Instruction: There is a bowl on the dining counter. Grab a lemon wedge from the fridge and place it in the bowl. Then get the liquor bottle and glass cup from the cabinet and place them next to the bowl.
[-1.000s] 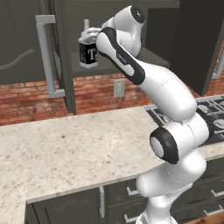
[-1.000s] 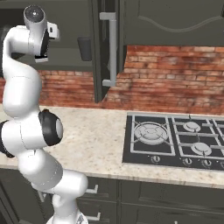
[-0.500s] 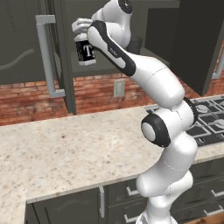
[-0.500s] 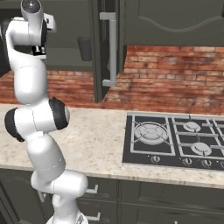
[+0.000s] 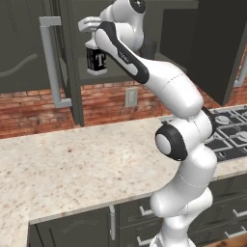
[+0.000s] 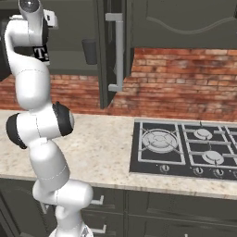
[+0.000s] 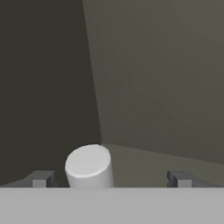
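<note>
ideally the gripper [image 7: 109, 179], jaws spread wide and empty inside the open cabinet [image 5: 72, 58], centres on the pale cylinder top [image 7: 89, 164] rising between its fingertips, probably the liquor bottle, before closing.

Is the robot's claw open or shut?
Open. In the hand view the gripper has its two fingertips far apart, with a pale cylinder between them, untouched.

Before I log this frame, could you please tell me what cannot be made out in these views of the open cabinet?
- Pale cylinder, hand view: its lower part is cut off at the bottom, so cup or bottle cannot be told.
- Dark object on the cabinet shelf, right base view: too small and shadowed to identify.
- Gripper, left base view: the hand hides its fingertips.
</note>
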